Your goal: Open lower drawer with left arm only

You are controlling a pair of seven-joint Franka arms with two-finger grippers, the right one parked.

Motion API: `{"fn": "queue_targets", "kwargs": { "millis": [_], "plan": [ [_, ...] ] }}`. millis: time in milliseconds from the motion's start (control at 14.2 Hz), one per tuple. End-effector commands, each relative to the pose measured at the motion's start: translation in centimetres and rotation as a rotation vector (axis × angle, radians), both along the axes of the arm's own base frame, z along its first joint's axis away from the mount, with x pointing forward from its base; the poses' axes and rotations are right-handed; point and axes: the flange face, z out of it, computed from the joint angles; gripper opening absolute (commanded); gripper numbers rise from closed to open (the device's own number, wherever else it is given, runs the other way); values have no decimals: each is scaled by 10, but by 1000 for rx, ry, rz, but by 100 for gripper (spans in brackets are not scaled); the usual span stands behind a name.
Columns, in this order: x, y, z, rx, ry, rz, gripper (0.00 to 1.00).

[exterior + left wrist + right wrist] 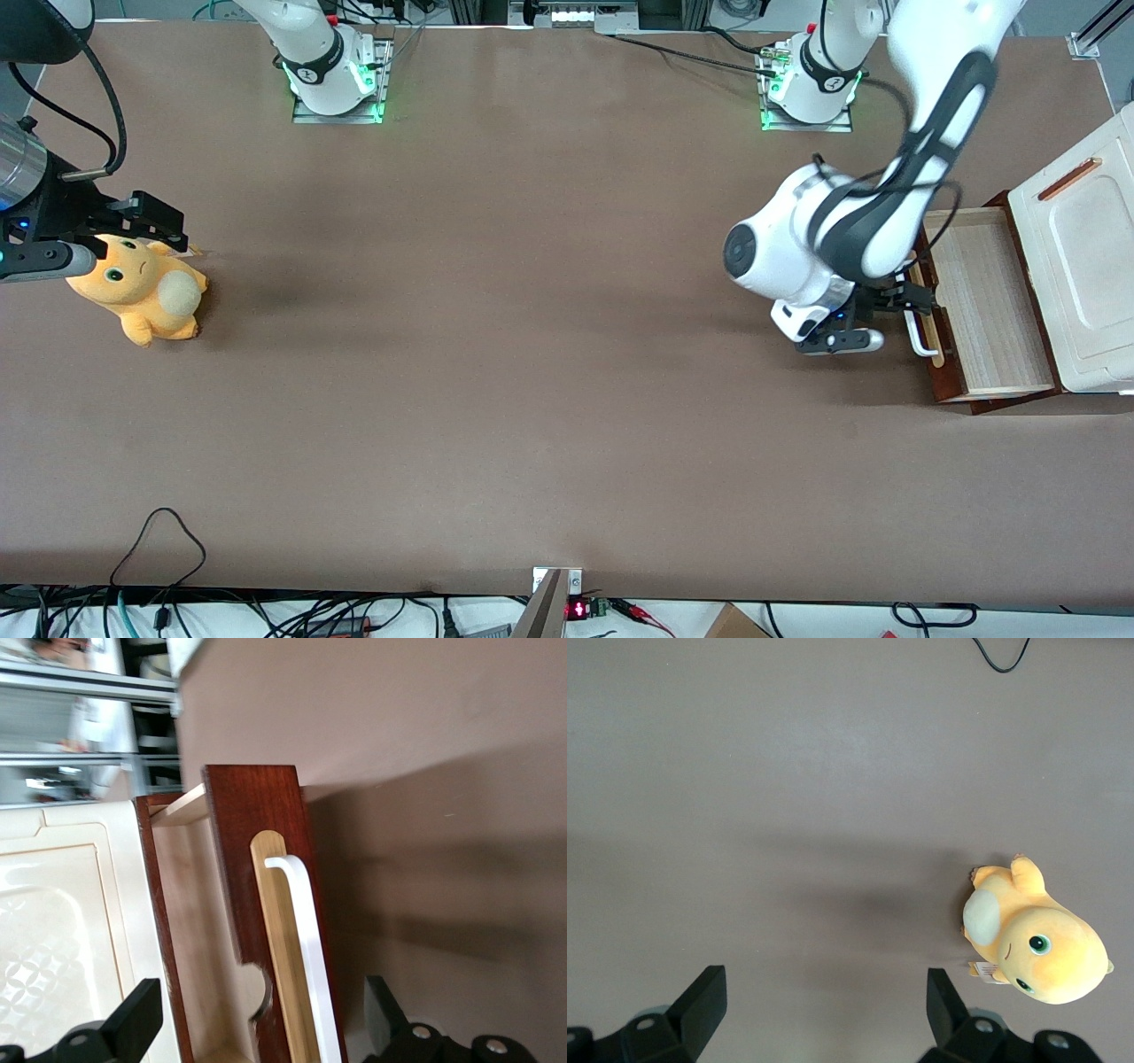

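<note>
The lower drawer is standing pulled well out of its cabinet at the working arm's end of the tabletop, pale plywood inside showing. The left arm is moving its hand clear of the drawer front, fingers spread wide and not around the white bar handle. Judging from this, the pull is looking done; the drawer should be staying where it is while the hand moves away.
</note>
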Motion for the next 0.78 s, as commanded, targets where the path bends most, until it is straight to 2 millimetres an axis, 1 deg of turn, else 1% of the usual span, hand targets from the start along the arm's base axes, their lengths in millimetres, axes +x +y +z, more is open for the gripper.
{"fn": "queue_targets", "kwargs": {
  "millis": [0,71,141,212,282,353,423,564,635,705],
  "plan": [
    [2,20,84,-278,-3,73,100],
    [1,36,113,-389,-11,116,100],
    [-2,58,134,-478,8,130,100],
    [-5,72,152,-552,32,106,100],
    [-8,91,166,-649,43,107,100],
    [-12,102,178,-729,36,120,100],
    [-15,108,187,-767,32,116,100],
    [-23,108,200,-773,35,102,100],
    [-22,106,208,-774,22,92,100],
    [-21,106,211,-780,15,87,100]
  ]
}}
